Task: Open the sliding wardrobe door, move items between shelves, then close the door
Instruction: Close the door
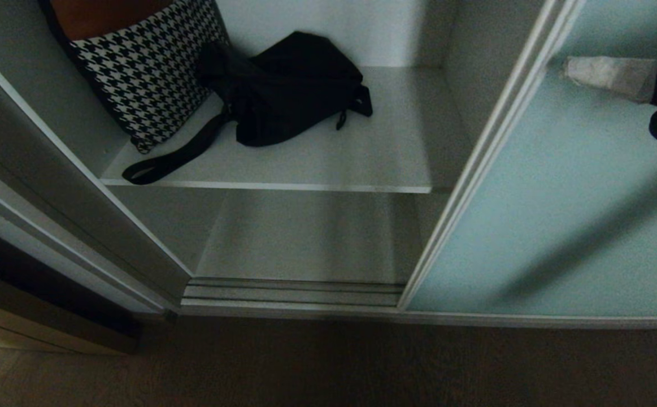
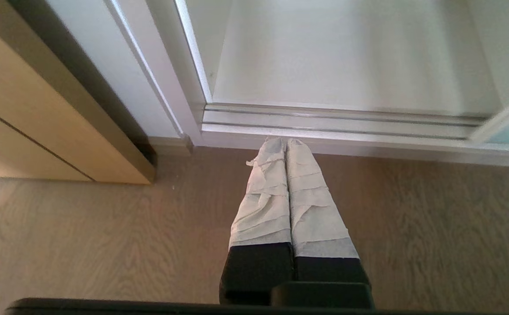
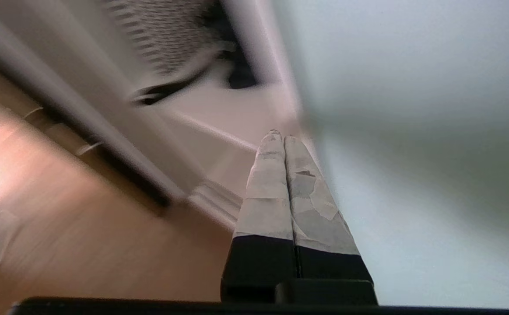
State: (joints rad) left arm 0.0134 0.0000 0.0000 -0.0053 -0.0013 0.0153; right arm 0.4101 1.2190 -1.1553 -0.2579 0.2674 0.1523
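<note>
The sliding wardrobe door [image 1: 560, 215] is a pale blue-green frosted panel that stands pushed to the right, leaving the bay open. A bulky black bag [image 1: 294, 90] lies on the upper shelf [image 1: 334, 164], its broad strap [image 1: 175, 155] trailing to the shelf's front edge. The lower shelf [image 1: 305, 237] is bare. My right gripper [image 1: 571, 68] is shut and empty in front of the door's glass, at the top right of the head view. In the right wrist view its tips [image 3: 279, 136] point toward the door's [image 3: 412, 183] left frame edge. My left gripper [image 2: 286, 141] is shut and empty, parked low over the floor.
A black-and-white houndstooth item [image 1: 147, 68] leans at the shelf's left, against the bag. The ribbed silver floor track [image 1: 288, 291] runs along the bay's foot. A wood-coloured cabinet [image 2: 40, 131] stands left of the wardrobe. Wood-look floor [image 1: 328, 367] lies in front.
</note>
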